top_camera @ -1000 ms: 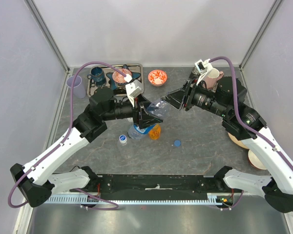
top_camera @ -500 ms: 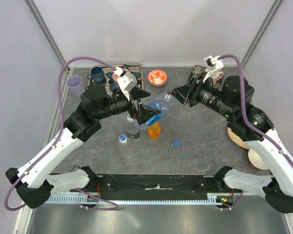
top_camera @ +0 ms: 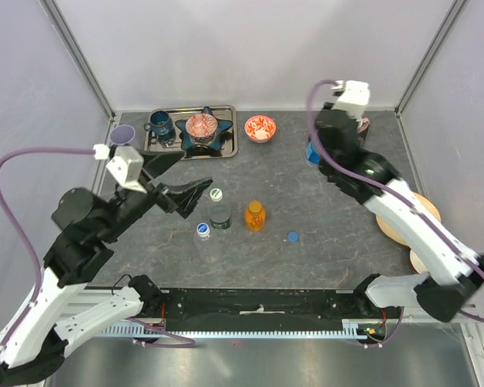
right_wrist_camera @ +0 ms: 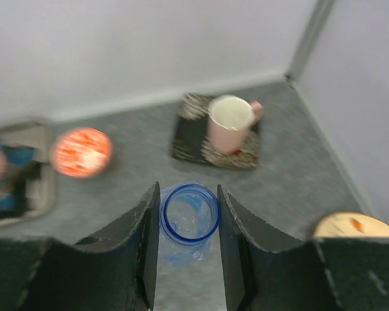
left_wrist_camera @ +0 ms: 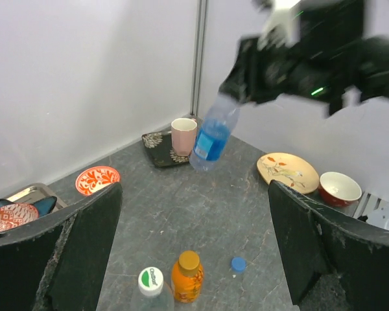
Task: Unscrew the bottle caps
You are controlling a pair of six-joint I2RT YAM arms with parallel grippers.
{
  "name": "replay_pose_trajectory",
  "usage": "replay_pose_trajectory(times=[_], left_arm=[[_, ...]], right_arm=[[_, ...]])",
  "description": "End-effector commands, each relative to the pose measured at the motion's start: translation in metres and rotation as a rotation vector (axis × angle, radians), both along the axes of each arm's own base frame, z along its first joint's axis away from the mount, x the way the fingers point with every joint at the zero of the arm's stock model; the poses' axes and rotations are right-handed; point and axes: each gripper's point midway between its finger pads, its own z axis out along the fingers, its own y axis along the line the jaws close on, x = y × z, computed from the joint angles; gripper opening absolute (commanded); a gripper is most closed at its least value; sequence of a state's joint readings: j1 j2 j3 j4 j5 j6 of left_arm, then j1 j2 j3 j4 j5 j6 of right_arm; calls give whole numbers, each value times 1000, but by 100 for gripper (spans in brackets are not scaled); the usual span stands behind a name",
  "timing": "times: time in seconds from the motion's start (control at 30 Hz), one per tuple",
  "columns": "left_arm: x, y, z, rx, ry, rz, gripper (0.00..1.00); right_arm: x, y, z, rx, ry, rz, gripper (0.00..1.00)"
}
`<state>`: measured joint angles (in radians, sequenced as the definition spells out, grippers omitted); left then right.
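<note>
The right arm (top_camera: 387,193) hides most of the blue bottle (top_camera: 311,151) from above, while the right wrist view blurs the red bowl (right_wrist_camera: 82,151) and crops the tray (right_wrist_camera: 44,170).

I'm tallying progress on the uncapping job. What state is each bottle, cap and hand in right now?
blue-labelled bottle: uncapped, tilted, gripped at the neck.
orange bottle: upright, orange cap on.
clear bottle: upright, white-and-green cap on.
blue cap: loose on the table.
white-and-blue cap: on a small clear bottle.
left hand: open, empty.
right hand: shut on the blue-labelled bottle.
</note>
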<state>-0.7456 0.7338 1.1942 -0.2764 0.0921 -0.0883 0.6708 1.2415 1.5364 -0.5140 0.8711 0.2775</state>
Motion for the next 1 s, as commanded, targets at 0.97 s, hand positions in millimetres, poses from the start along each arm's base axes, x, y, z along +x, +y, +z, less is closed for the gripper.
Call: replay_pose_trajectory(times=[0.97], left_arm=[[-6, 28, -84, -43, 179, 106, 100]], right_arm=[[123, -67, -181, -57, 233, -406, 0]])
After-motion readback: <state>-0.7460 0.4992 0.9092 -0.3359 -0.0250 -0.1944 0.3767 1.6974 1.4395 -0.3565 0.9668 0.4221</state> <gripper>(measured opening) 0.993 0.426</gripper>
